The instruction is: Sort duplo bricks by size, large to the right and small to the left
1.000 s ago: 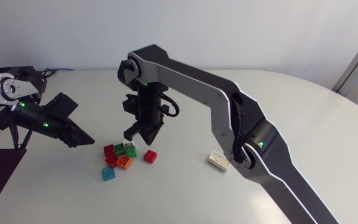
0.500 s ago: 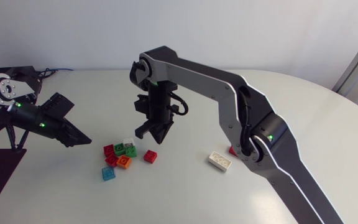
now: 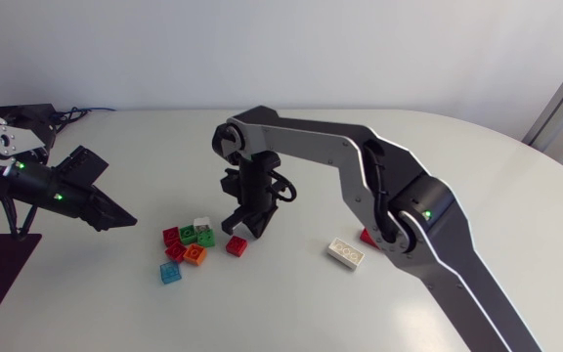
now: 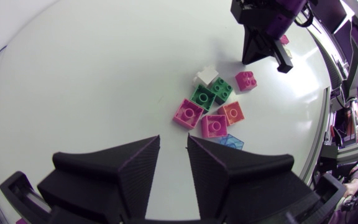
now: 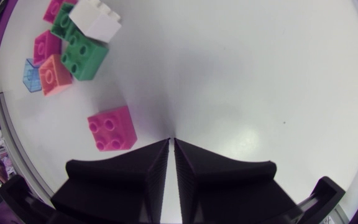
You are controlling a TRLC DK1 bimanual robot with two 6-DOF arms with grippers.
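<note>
- The right gripper [image 3: 239, 229] hangs in the middle of the head view, with its fingers pressed together and nothing between them. The tips are just above and beside the single red brick [image 3: 236, 245]. If it goes down like this, it can only push the brick over the table [image 3: 477, 166] and not grasp it, so the fingers must open first.
- In the right wrist view this brick lies beside the fingers, not ahead of the slit between them. I think a descent without correction puts one finger on the studs, and the brick tips or slides away.
- The pile [image 3: 188, 246] of small bricks lies near, to the left of the red brick, lower left of centre. A push in that direction can scatter it. The small green brick at the pile's right edge is the nearest one to be hit.
- The left gripper [image 3: 115, 212] is at the left of the frame, with fingers apart and empty. It points toward the pile but is well apart from it. If both arms go to the pile together, they can collide.
- The long white brick [image 3: 344, 252] lies right of centre, just beside the right arm's lower link, and a swing of this arm can sweep it away. A red piece [image 3: 367, 236] shows behind the link, but I cannot tell its size.
</note>
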